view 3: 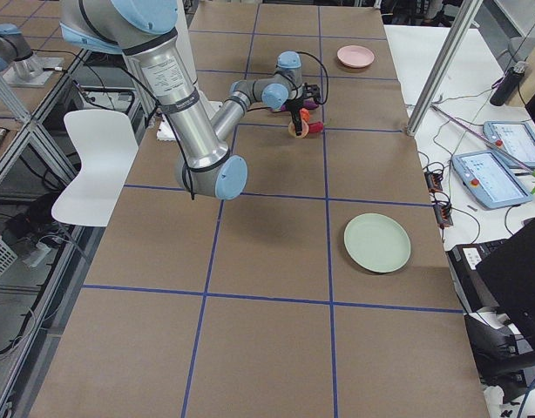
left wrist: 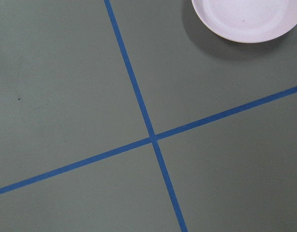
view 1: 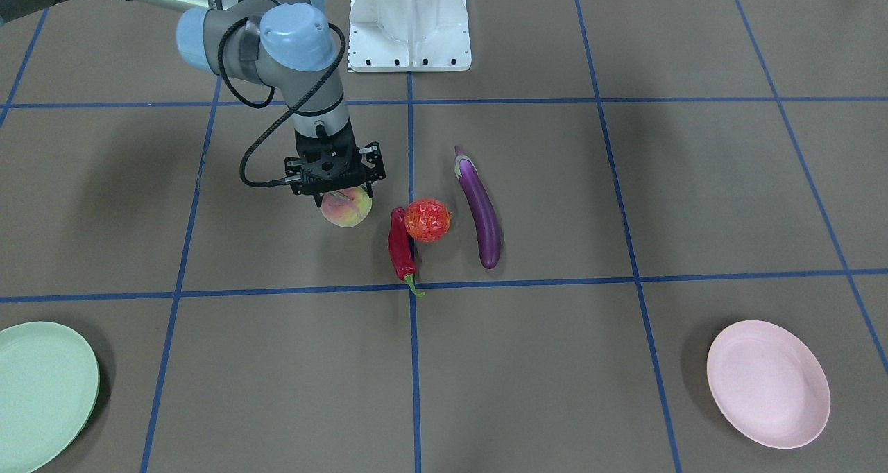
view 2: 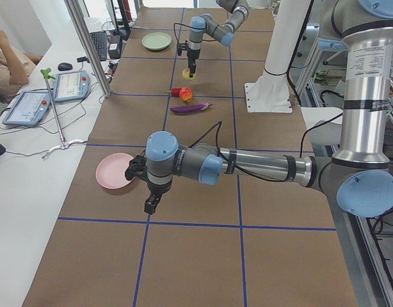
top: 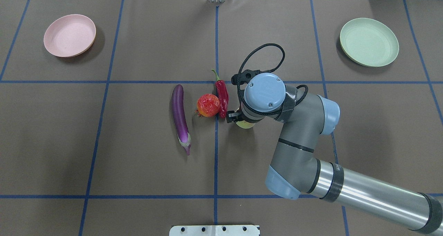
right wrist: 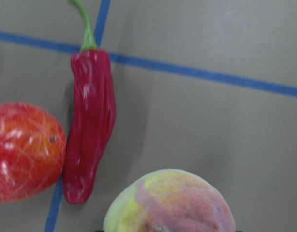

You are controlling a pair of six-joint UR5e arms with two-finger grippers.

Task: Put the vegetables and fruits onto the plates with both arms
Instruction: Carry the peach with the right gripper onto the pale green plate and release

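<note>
My right gripper (view 1: 341,194) is shut on the pink-and-yellow-green peach (view 1: 347,209), which also fills the bottom of the right wrist view (right wrist: 170,203). Just beside it on the table lie the dark-red chili pepper (view 1: 399,247), the mottled red-orange fruit (view 1: 427,220) touching it, and the purple eggplant (view 1: 479,209). The mint green plate (top: 369,42) and the pink plate (top: 69,35) hold nothing. My left gripper (view 2: 150,204) hangs near the pink plate (view 2: 113,171); it is open.
The white base block (view 1: 409,22) stands at the robot's edge of the table. Blue tape lines cross the brown mat. An operator, tablets and cables are on a side bench (view 2: 30,102) beyond the table's far edge.
</note>
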